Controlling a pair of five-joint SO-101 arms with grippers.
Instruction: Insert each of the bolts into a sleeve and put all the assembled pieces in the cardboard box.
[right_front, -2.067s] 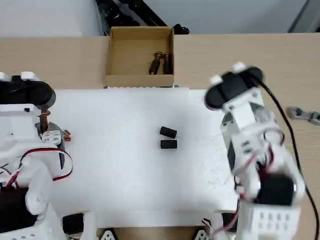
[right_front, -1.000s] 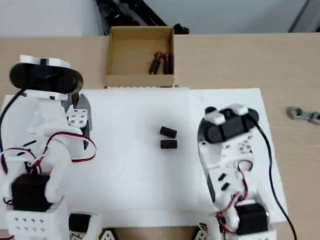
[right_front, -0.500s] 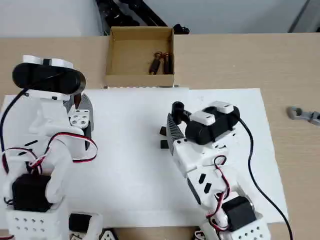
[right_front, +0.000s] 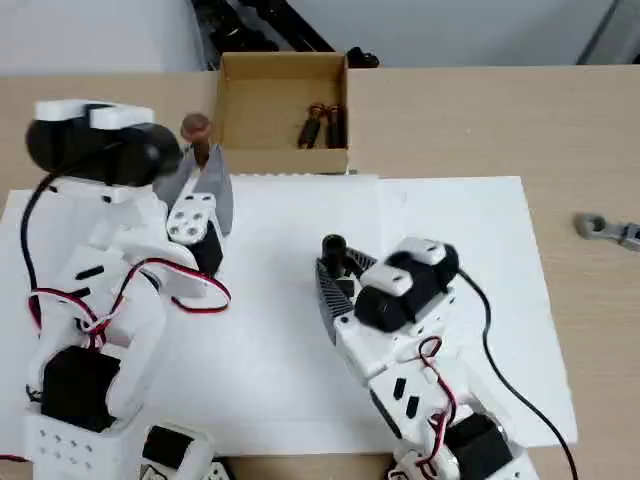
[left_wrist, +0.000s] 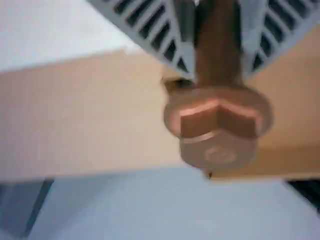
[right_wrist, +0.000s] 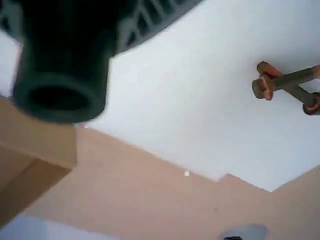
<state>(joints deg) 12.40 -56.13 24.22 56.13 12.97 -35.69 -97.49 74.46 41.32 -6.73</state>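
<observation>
Over the white sheet (right_front: 270, 350), a copper bolt (left_wrist: 218, 127) is pinched between the left gripper's (right_front: 198, 165) jaws, head beyond the tips, and a black sleeve (right_front: 333, 246) is clamped in the right gripper (right_front: 335, 272). Both have been swung in toward each other, so insertion is judged to be next. Beyond the bolt's head, assembled pieces (right_front: 322, 125) are already held in the cardboard box (right_front: 232, 110).

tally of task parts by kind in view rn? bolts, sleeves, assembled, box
Bolts: 3 (held bolt in left pincer, crossed pair on mat)
Sleeves: 2, one in right pincer, one on mat
Assembled pieces: 2, it seems, inside the box
Cardboard box: 1
Total: 8
</observation>
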